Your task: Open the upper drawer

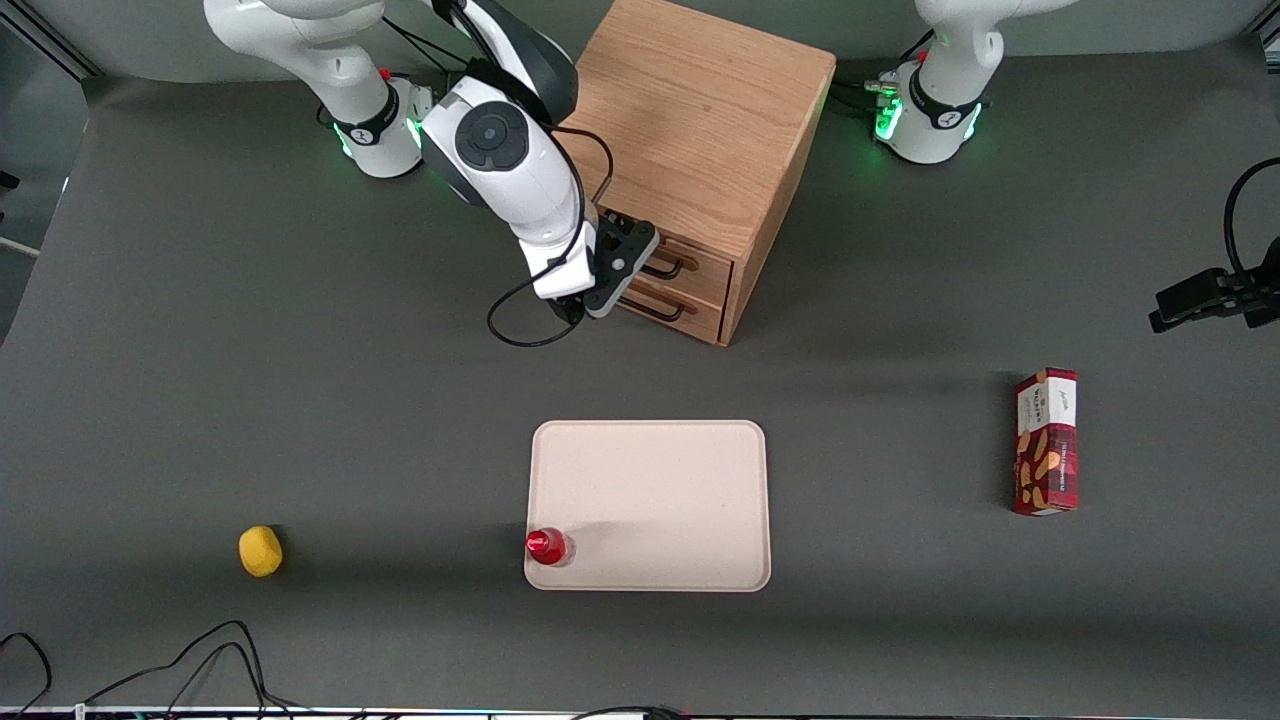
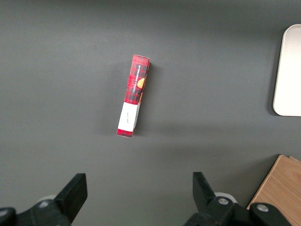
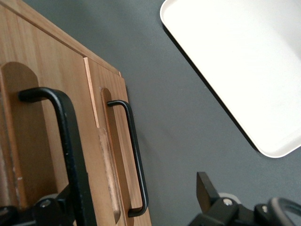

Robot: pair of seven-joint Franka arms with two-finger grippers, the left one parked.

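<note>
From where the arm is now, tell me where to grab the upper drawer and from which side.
Grip the upper drawer by its black wire handle, at mid-span. Come from in front of the drawer face: the bar stands off the wood, leaving a gap for one finger. The gripper hangs right at the handle, fingers open.

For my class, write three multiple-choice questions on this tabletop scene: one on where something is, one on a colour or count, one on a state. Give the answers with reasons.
1. Where is the red-capped bottle?
A. on the tray's edge
B. on top of the cabinet
C. beside the red box

2. How many drawers does the cabinet have?
A. one
B. two
C. four

3. What is the state of the upper drawer?
A. pulled fully out
B. removed
C. shut, with the end effector at its handle

Answers: A, it stands at the tray's corner nearest the front camera; B, two black handles, one above the other; C, its front sits level with the lower drawer.
</note>
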